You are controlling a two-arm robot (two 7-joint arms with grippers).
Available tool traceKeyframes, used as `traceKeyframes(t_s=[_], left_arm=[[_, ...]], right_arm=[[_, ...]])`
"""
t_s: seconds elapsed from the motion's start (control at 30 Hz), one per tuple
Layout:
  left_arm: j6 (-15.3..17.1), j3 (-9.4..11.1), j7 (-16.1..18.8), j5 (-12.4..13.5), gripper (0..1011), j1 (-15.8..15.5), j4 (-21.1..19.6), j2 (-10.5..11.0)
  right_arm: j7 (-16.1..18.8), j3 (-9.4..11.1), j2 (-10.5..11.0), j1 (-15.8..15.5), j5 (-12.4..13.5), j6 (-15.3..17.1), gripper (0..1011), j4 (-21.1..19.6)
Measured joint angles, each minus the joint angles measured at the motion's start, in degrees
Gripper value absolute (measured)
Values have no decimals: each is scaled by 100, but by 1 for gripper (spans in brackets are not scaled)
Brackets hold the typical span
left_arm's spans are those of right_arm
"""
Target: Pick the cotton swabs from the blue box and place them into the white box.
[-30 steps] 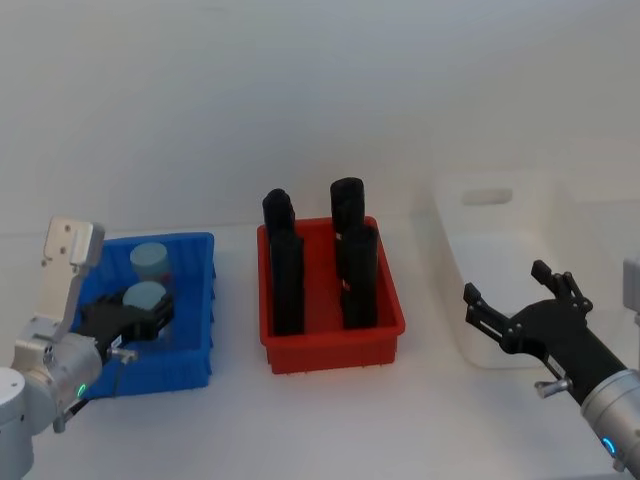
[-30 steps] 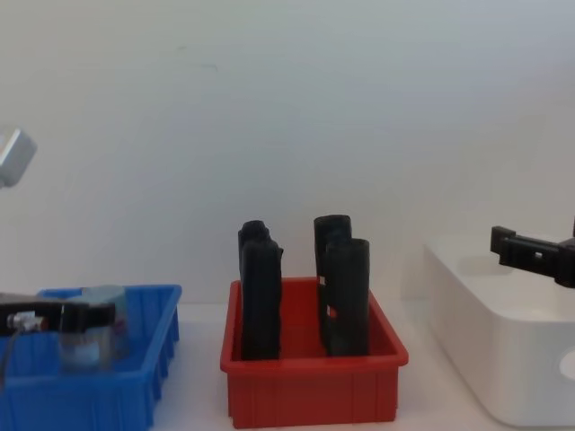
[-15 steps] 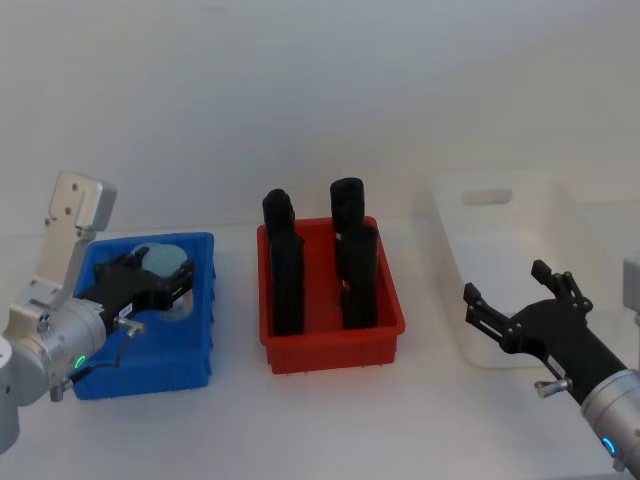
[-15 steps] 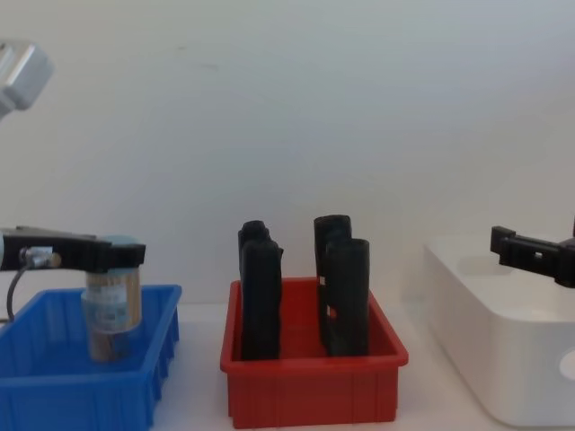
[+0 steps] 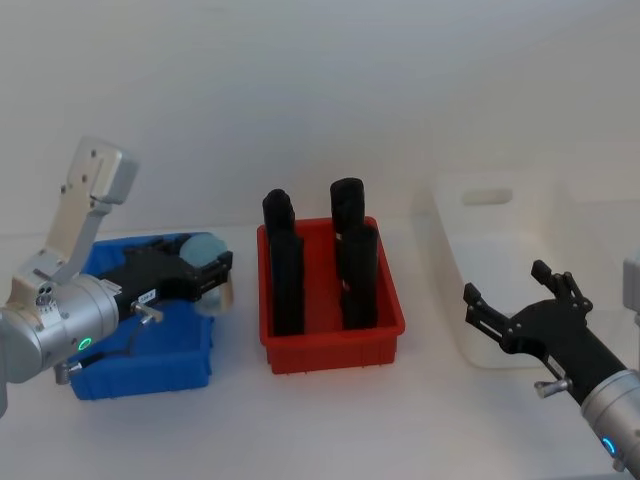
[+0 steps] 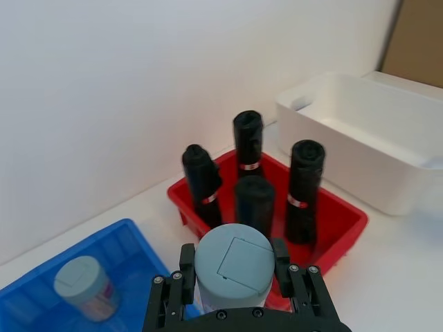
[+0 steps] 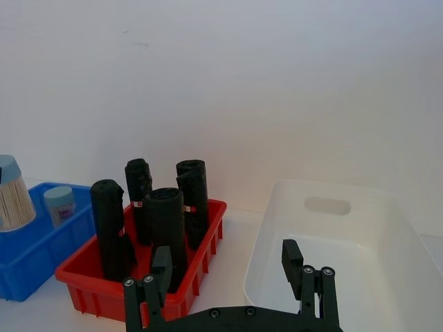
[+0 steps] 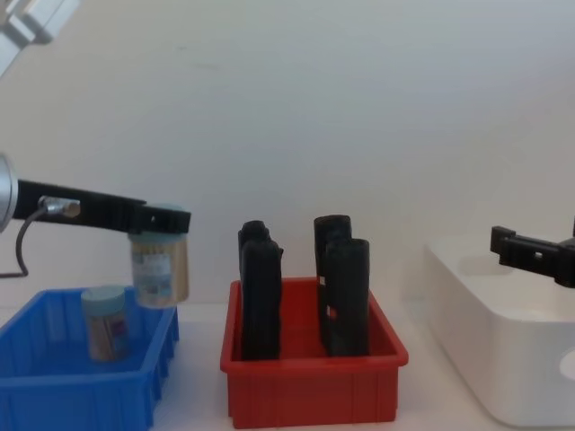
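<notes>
Clear-walled and pale-lidded, the tub of cotton swabs is clamped around its lid by the left gripper; it hangs upright below the fingers, over the rim of the blue box, where a second tub stands lower down behind the hand. Ahead of the hand rise the black blocks in the red bin; the tub's base should be carried well above them, then lowered into the white box beyond, where the right gripper hovers with fingers spread
</notes>
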Motion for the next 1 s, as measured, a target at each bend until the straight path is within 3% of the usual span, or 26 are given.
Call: traceKeyframes(t_s=[0.5, 1.0], left_arm=[[706, 172, -495, -99, 666, -69, -595, -77], [963, 246, -632, -140, 666, -86, -813, -120]], right_arm=[[0, 0, 0, 0, 0, 0, 1001, 0], [0, 0, 0, 0, 0, 0, 1001, 0]])
